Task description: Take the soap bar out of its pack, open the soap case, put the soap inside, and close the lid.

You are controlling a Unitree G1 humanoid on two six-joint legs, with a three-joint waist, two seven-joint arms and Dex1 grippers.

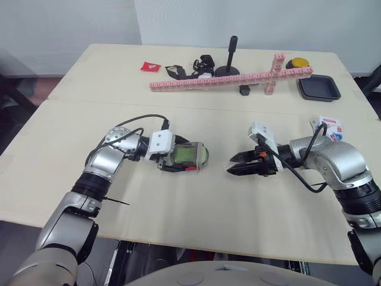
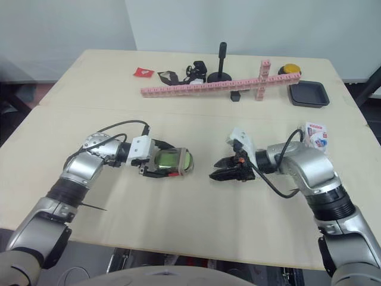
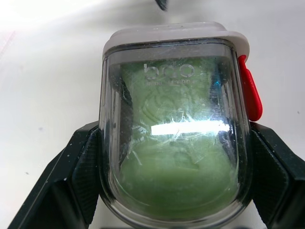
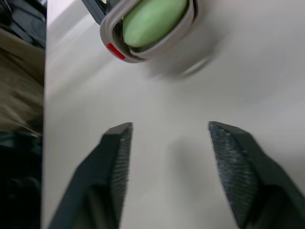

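Entry, left to right across the near table (image 1: 196, 220).

1. Left gripper (image 1: 178, 159): clamped on the two long sides of the soap case (image 3: 174, 119), holding it just above or on the tabletop, cannot tell which. Green soap (image 4: 152, 19) inside, seen through the clear lid. Lid down by the look of it; red latch (image 3: 251, 90) at one side, not readable as fully caught or not.

Risk, as a judgement: smooth rounded plastic, pinched from the sides alone. Likely to twist or squirt out of the pads if pushed from the free end or pressed on the lid off-centre. Could pop open again if the latch is only half seated, letting the soap slide out. Advisable to press square and brace against the table.

2. Right gripper (image 1: 232, 165): spread open, nothing between the fingers (image 4: 116, 157). Low over the table, tips aimed at the case's free end, near it but apart, with bare table between.

3. Soap pack (image 1: 331, 128): at the right edge, behind the right forearm, well apart from the case; by the look of things emptied, contents not checkable.
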